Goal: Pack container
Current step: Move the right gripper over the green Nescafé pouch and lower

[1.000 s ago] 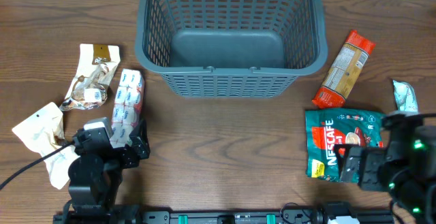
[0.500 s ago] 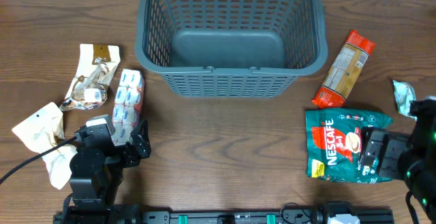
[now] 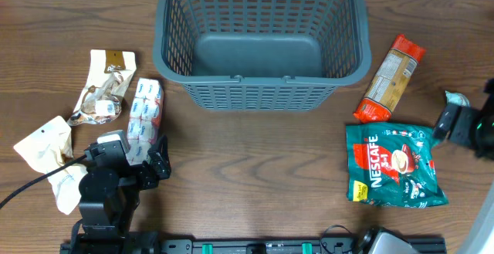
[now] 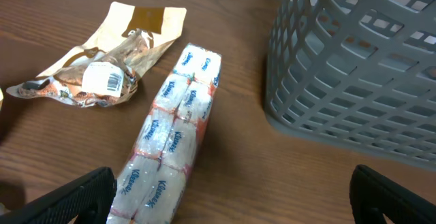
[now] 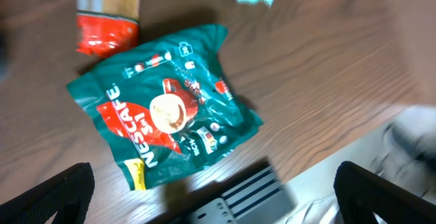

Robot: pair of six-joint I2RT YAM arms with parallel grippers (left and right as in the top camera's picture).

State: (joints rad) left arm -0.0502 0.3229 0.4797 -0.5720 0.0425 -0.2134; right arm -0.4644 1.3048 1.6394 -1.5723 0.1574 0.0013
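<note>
Two sets spread wide, empty: left fingers [image 4: 71,198], right fingers [image 5: 51,195]

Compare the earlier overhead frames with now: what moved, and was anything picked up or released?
The right gripper moved off the Nescafe bag, away from the robot's base toward the right edge of the table, leaving the bag fully uncovered. It is open, and nothing was taken hold of or let go. The left gripper, tissue pack, orange packet and basket stayed where they were.
</note>
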